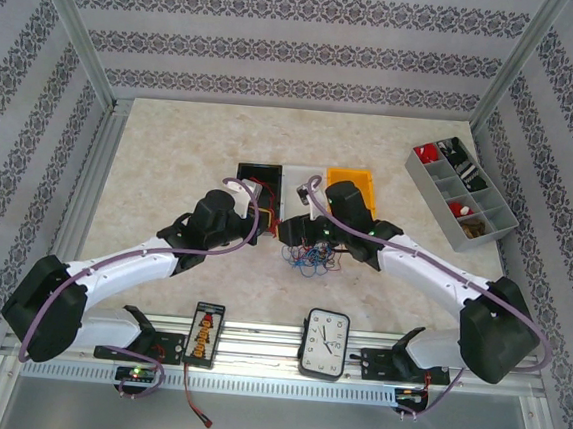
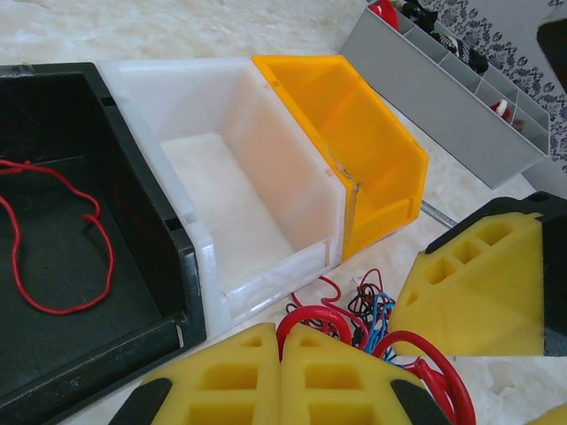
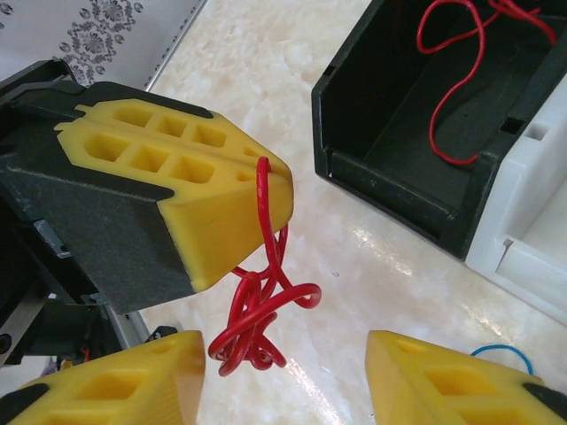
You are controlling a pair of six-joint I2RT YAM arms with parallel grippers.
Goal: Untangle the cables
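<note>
Left hand (image 2: pixel 281 359) pinching red cable (image 3: pixel 258 312), right hand (image 3: pixel 285 359) spread around its loops

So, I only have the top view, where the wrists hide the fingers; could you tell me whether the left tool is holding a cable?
Observer: Yes. In the right wrist view the left tool is shut on a red cable, whose loops hang below it.
Operator: Thank you. And the right tool?
Observer: The right tool is open, straddling the bottom of those loops.
Operator: What is in the black bin, please?
Observer: The left wrist view shows a second red cable lying loose in the black bin.
</note>
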